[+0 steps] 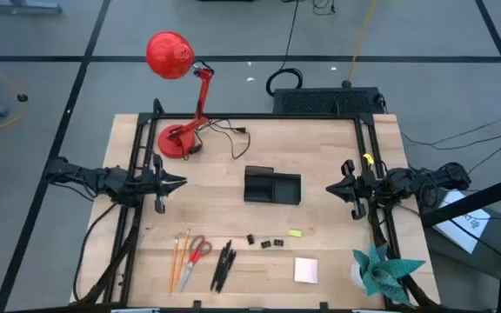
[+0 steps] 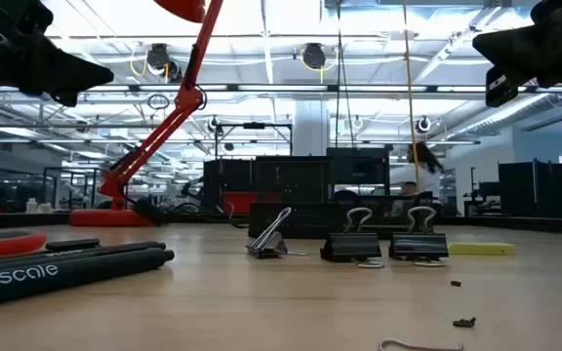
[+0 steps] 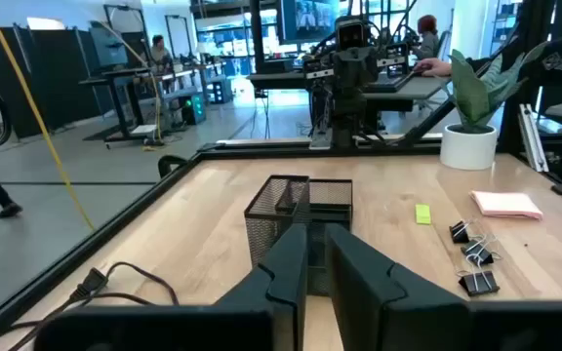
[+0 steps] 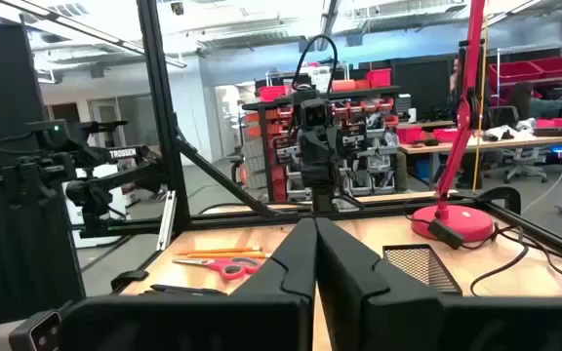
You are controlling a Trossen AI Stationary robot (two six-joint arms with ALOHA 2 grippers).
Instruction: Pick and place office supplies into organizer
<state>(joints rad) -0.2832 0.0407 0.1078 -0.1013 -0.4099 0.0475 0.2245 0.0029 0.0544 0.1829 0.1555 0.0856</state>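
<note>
Pens (image 2: 61, 265) lie nearest the low camera, at the worktop's (image 1: 320, 226) front edge beside the scissors (image 1: 198, 250) and pencils (image 1: 179, 259); the clips (image 1: 268, 242), yellow-green piece (image 1: 296, 233) and sticky pad (image 1: 306, 270) sit further along the same front strip. Organizer (image 1: 272, 186) stands at mid-worktop, well apart from all supplies, and its compartments appear to hold nothing, though the mesh end seen in the left wrist view cannot be fully inspected. Left gripper (image 1: 181, 183) hovers above the worktop to the organizer's left, jaws narrow with a slight gap, holding nothing. Right gripper (image 1: 329, 188) hovers to its right, jaws fully closed and empty. No item has been placed; the task is judged to be at its start. For a sound first pick, the nearer arm should widen its jaws before descending, approach a pencil or pen across its length, and grip near the middle so it does not tip.
</note>
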